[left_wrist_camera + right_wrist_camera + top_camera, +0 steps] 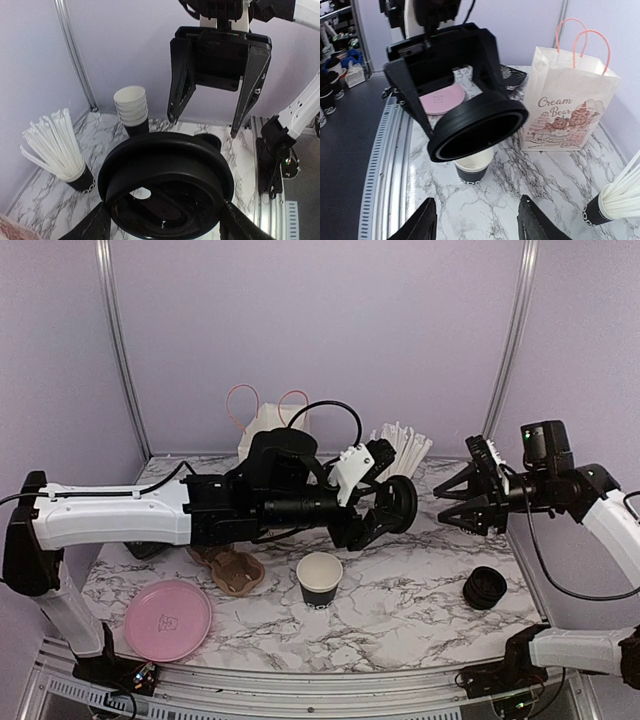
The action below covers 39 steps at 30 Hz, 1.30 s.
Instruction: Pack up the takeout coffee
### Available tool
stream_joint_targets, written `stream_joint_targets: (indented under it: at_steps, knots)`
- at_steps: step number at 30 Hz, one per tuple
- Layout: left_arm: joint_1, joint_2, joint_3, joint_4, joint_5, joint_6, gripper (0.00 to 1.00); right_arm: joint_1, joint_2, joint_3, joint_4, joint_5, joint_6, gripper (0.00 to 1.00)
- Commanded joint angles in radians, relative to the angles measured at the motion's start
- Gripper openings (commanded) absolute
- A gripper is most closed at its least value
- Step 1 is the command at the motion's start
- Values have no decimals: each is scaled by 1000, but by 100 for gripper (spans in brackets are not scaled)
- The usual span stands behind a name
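Lidding step: the left claw (388, 512) grips the black lid (404, 500) in the air, and the right claw (441, 507) stands open beside it (a handover, perhaps). The cup (319, 578) sits uncovered on the counter (420, 615); next, the lid must go level onto its rim.

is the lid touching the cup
Apart. The top view shows the lid in the left gripper, a clear gap from the open cup.

The marbled table (410, 620) carries a pink plate (167, 619), a brown cup carrier (232, 570), an open black paper cup (319, 580) and a round black item (484, 588). At the rear stand a paper bag (266, 427) and a cup of white straws (54, 144).
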Motion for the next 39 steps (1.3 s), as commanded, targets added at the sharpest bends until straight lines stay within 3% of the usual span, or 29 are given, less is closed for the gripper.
stream_joint_targets:
  at_steps: [1, 7, 16, 24, 39]
  knots:
    - [13, -11, 41, -436, -129, -23, 65, -8, 5, -123, 290, 212, 138, 54]
    - [56, 50, 177, -751, -195, -89, 65, -8, 46, -289, 437, 203, 156, 54]
    - [118, 138, 322, -995, -178, -106, 67, -11, -18, -437, 539, 207, 163, 59]
    - [132, 233, 404, -1115, -108, -100, 67, -14, 4, -466, 548, 204, 142, 60]
    - [132, 277, 412, -1130, -10, -97, 67, -14, 33, -460, 530, 200, 117, 60]
